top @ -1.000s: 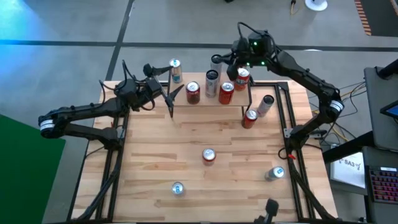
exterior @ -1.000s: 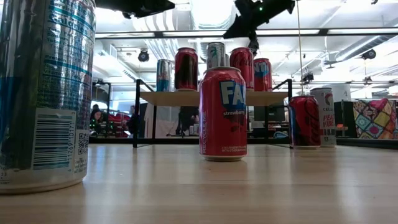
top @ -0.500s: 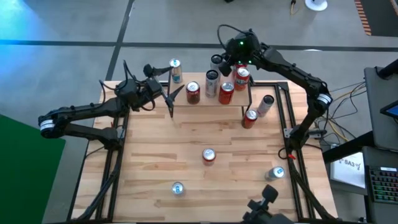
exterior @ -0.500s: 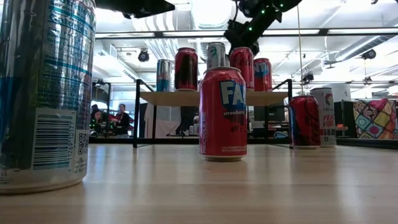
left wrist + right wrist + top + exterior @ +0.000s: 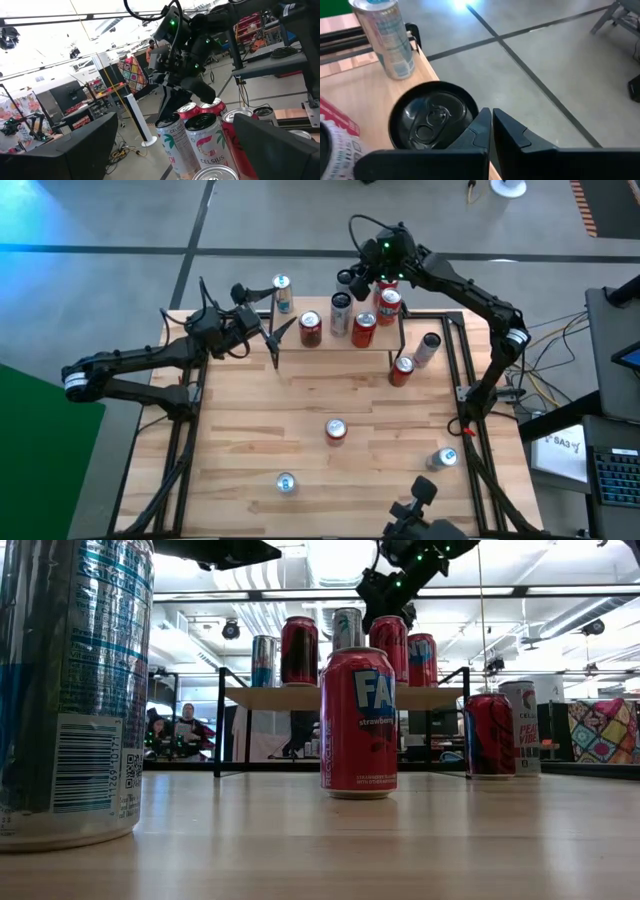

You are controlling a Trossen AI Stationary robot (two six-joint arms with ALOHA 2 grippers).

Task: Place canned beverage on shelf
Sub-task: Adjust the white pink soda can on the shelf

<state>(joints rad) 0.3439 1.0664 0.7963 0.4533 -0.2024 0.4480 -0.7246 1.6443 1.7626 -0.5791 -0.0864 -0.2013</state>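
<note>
The shelf [image 5: 332,342] stands at the table's far middle with several cans on it: red cans [image 5: 364,328], a silver can [image 5: 341,310] and a blue-silver can [image 5: 282,293]. A black-topped can [image 5: 432,117] stands upright at the far edge, behind them. My right gripper [image 5: 360,279] is shut and slants down right beside this can's top rim. My left gripper [image 5: 272,332] hovers open at the shelf's left end, nothing between its fingers; its wrist view looks along the row of cans [image 5: 207,142] toward the right gripper [image 5: 169,106]. My right gripper has its shut fingertips [image 5: 481,119] right at the black-topped can's top rim [image 5: 468,106], coming in slanting down from the table's right. I cannot tell whether they touch the rim. The can stands upright.
Loose cans stand on the slatted tabletop: a red one [image 5: 335,430] in the middle, silver ones near the front [image 5: 286,483] and front right [image 5: 443,458], and a red [image 5: 402,368] and a white one [image 5: 428,348] by the shelf's right end.
My right gripper, still shut, has come down at the black-topped can and has tipped further down. That can has shifted slightly to the left; the other cans have stayed where they were.
</note>
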